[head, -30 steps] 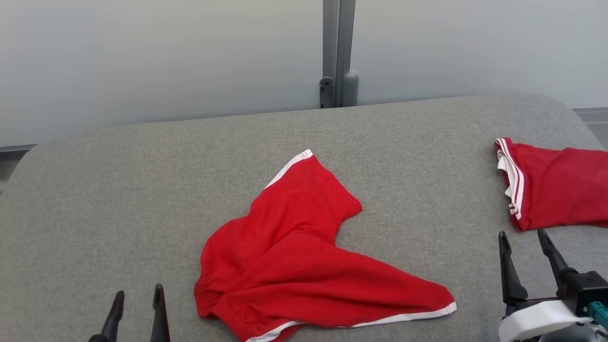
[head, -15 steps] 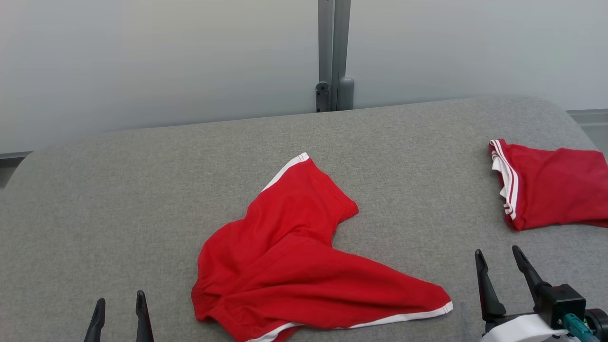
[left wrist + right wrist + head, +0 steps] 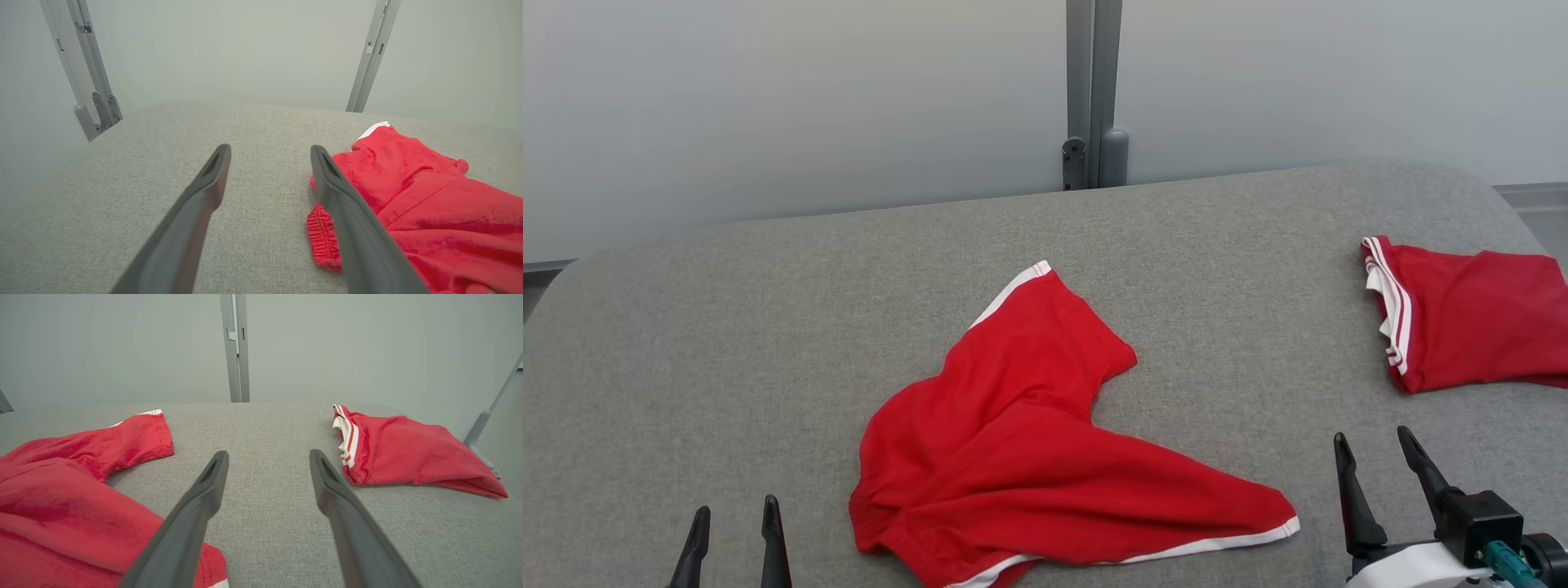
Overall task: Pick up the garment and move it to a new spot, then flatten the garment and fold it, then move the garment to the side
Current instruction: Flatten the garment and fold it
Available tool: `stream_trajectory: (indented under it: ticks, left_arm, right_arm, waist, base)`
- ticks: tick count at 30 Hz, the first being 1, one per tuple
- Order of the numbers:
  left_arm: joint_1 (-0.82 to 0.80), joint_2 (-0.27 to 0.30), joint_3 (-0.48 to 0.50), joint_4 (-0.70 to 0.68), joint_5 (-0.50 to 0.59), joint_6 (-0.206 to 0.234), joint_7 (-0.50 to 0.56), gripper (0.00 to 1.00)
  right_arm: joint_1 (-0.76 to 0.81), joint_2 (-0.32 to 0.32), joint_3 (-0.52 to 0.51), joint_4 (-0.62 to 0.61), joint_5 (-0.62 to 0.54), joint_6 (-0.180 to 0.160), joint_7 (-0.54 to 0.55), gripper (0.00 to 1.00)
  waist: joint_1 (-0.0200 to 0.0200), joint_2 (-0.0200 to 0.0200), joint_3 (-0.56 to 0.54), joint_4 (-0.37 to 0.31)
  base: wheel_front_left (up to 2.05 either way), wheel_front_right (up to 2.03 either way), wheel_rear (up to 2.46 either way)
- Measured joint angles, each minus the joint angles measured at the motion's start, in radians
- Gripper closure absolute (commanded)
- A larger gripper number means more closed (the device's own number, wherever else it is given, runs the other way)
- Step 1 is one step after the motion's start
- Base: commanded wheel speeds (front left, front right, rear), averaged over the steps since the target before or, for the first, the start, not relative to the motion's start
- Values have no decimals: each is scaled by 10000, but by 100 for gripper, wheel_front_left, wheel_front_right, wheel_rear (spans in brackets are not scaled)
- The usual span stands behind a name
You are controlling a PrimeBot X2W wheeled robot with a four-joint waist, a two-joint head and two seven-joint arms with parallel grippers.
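Red garment [image 3: 1029, 457] (shorts, by the look) lies crumpled on the grey padded table [image 3: 727, 327], straight in front of the grey post [image 3: 1092, 82] that stands behind the table's far edge. One leg points back twd the post, w/ a white-trimmed hem [image 3: 1013, 286] at its far end. The other leg runs out to the post's right and nearer the robot, white edging along its hem too. The gathered waistband [image 3: 322, 232] sits left of the post, on the near side. Left gripper [image 3: 735, 510] is at the near edge, left of the post, just beside that waistband. Its fingers are spread wide w/ nothing btwn them. In the left wrist view one finger overlaps the waistband, but contact can't be told. Right gripper [image 3: 1372, 437] is at the near edge, well right of the post, likewise spread wide and empty. It's over bare table btwn the garment's long leg and a second red piece [image 3: 1478, 318]. That piece is folded and lies far right of the post by the table's right edge, its white & red striped hem turned twd the post side.
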Motion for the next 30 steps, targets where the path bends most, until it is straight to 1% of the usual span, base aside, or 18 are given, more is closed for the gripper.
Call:
stream_trajectory:
  ticks: [5, 8, 9, 11, 14, 16, 18, 20, 22, 30]
  left_arm:
    - [-18, -2, -259, -199, -128, -75, 0, 0]
    - [113, 4, -861, -56, -593, -109, -4, 0]
    - [266, 50, -1244, 104, -732, -115, 56, 0]
    - [559, 341, -2096, 128, -984, -150, 612, 0]
    - [797, 892, -2972, -186, -1797, -148, 1858, 0]
    - [908, 1122, -3262, -431, -2098, -148, 2472, 0]
    - [940, 1110, -3342, -621, -2545, -148, 2865, 0]
    - [923, 1139, -3603, -692, -2654, -148, 3275, 0]
    - [880, 1141, -3810, -723, -2849, -148, 3519, 0]
    - [112, 947, -4105, -639, -2863, -144, 3776, 0]
  right_arm:
    - [-24, -71, 318, -15, 251, 0, 0, 0]
    - [-16, -612, 997, 194, 483, 6, 27, 0]
    - [-4, -897, 1285, 303, 623, 4, 286, 0]
    - [36, -1480, 1906, 297, 871, 8, 855, 0]
    - [56, -2222, 2656, 96, 1411, 8, 1975, 0]
    - [57, -2487, 2926, -4, 1883, 2, 2571, 0]
    - [40, -2748, 3273, -8, 2071, 6, 3045, 0]
    - [-95, -2867, 3574, 50, 2393, 6, 3475, 0]
    - [-393, -2945, 3779, 111, 2483, 6, 3662, 0]
    - [-1251, -2897, 4238, 564, 2638, 6, 3756, 0]
  waist:
    - [0, 0, 57, -51]
    - [0, 0, 70, -105]
    - [0, 0, 75, -126]
    - [0, 0, 107, -172]
    - [0, 0, 234, -211]
    - [0, 0, 343, -221]
    - [0, 0, 474, -219]
    - [0, 0, 644, -213]
    - [0, 0, 815, -202]
    - [0, 0, 1512, -59]
  base:
    - [0, 0, 0]
    - [0, 0, 0]
    - [0, 0, 0]
    - [0, 0, 0]
    - [0, 0, 0]
    - [0, 0, 0]
    - [0, 0, 0]
    - [0, 0, 0]
    - [0, 0, 0]
    - [0, 0, 0]
